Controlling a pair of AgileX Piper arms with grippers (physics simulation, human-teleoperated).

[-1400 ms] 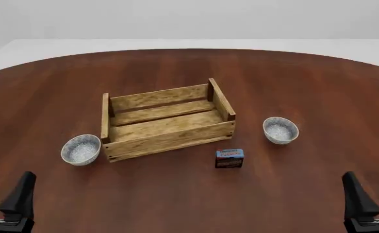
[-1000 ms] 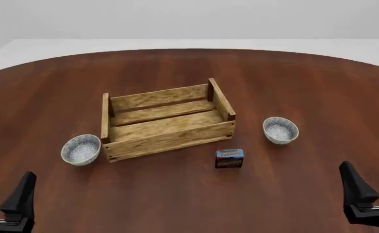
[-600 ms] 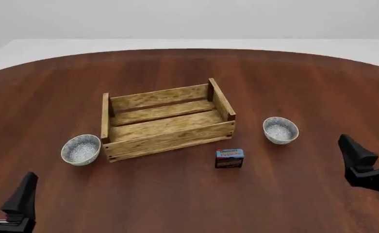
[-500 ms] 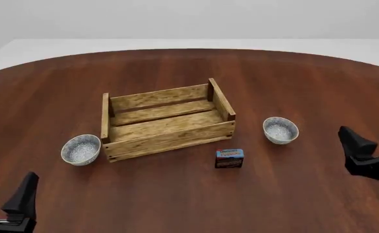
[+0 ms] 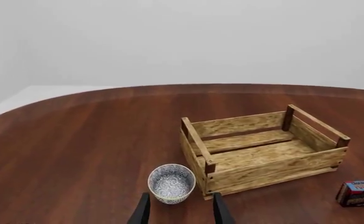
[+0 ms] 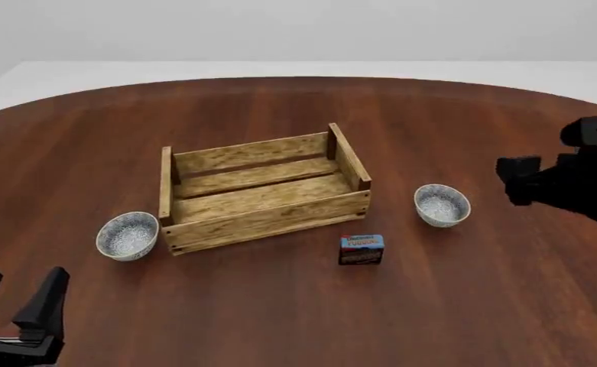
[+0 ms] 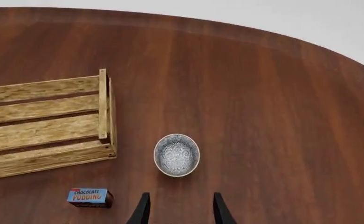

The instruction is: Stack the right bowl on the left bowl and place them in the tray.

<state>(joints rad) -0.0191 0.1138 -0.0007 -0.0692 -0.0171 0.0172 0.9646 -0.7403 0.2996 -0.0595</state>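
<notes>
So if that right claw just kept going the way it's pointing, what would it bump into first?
Most likely the right bowl. In the wrist view the right gripper has its open fingers framing that bowl, with bare table between. How far off it is I can't judge.
</notes>
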